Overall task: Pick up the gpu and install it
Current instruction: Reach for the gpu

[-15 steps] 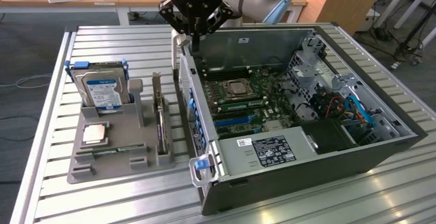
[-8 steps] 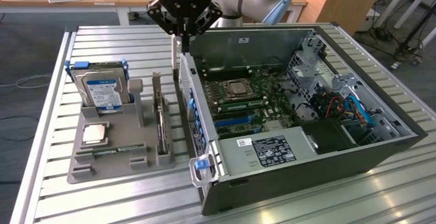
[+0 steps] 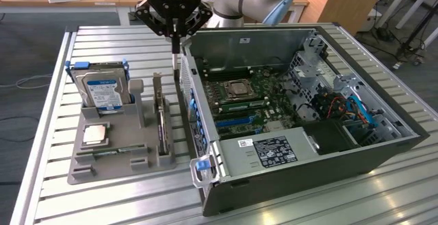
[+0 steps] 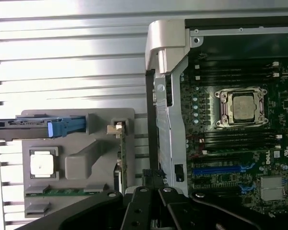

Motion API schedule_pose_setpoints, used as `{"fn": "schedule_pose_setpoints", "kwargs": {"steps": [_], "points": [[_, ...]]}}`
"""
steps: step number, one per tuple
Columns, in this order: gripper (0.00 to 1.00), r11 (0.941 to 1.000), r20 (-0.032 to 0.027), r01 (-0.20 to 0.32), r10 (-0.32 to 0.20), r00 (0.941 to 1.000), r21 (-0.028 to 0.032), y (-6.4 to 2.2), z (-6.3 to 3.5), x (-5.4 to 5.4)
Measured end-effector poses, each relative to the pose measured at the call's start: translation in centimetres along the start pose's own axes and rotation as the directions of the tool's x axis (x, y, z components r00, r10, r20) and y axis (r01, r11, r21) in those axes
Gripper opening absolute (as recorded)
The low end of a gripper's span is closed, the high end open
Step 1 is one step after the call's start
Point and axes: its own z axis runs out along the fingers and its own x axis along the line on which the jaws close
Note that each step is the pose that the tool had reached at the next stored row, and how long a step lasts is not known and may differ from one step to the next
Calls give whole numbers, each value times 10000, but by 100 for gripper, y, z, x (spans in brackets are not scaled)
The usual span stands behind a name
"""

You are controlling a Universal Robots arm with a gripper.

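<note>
Grey tray (image 3: 110, 169), dark gpu (image 3: 162, 127), green motherboard (image 3: 255, 107)

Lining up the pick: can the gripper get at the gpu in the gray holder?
Probably yes: the gpu stands on edge, its top edge bare. The gripper hangs shut higher up, close to the case wall, which looks the tightest side.

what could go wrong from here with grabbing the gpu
1. The gripper is shut and hangs near the case wall, not clearly over the gpu; lowering like this could strike metal.
2. The gpu stands on edge in the gray holder, close to that wall, so a skewed grip might tilt or jam it.
</note>
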Motion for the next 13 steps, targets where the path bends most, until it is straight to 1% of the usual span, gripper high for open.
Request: {"fn": "schedule_pose_setpoints", "kwargs": {"steps": [6,13], "points": [[11,10000,-19,-1,1,10000,3,-9,4,110],[11,10000,-51,-2,2,10000,12,-16,7,201]]}}
